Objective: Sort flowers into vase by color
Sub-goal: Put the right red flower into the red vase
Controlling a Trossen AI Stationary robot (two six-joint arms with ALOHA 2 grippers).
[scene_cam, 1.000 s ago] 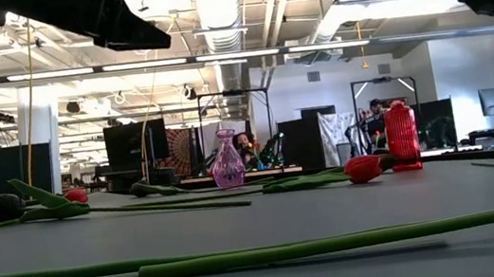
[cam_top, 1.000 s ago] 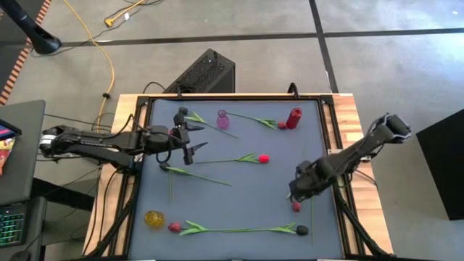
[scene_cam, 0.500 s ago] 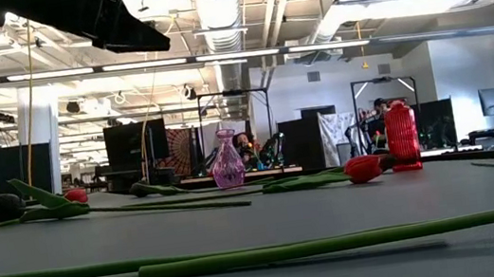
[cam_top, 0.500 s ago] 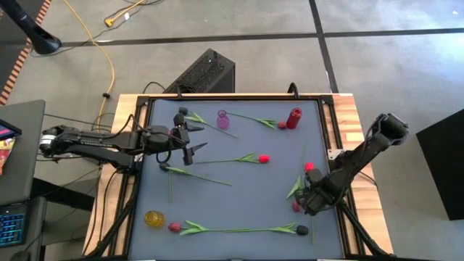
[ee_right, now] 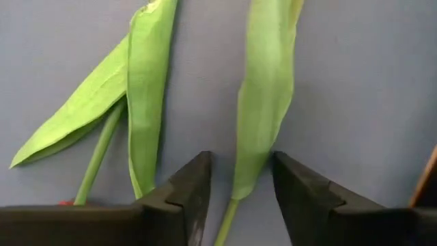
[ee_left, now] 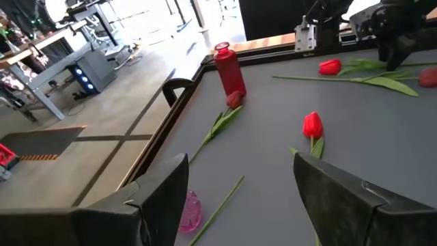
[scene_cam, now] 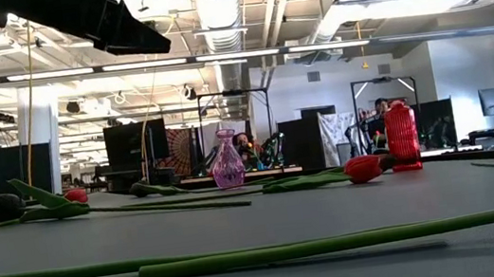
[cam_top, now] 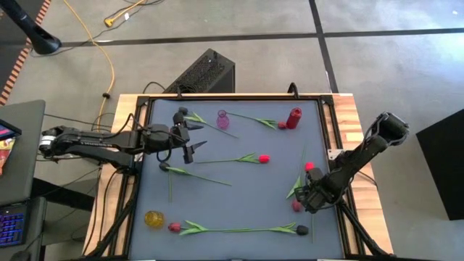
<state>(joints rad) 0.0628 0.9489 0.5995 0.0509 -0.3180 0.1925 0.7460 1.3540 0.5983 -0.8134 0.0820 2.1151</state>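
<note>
Artificial tulips lie flat on the grey mat. A red one (cam_top: 263, 157) lies mid-table; a red head (cam_top: 309, 167) and a crimson head (cam_top: 296, 206) lie at the right. A dark one (cam_top: 301, 230) and a crimson one (cam_top: 174, 227) lie along the near edge. My right gripper (cam_top: 310, 199) is open, low over the right-hand flowers. Its fingers stand on either side of a green leaf (ee_right: 263, 116); I cannot tell whether they touch it. My left gripper (cam_top: 190, 142) is open and empty above the far left part.
A purple vase (cam_top: 222, 119) and a red vase (cam_top: 293, 117) stand near the far edge. A yellow vase (cam_top: 154, 218) stands at the near left. Dark tulips (cam_top: 181, 112) lie by the left gripper. A second leaf (ee_right: 147, 96) lies beside the right fingers.
My right gripper has gone toward the table's near edge and down. The red head that it covered now shows behind it. The flowers have stayed where they were.
</note>
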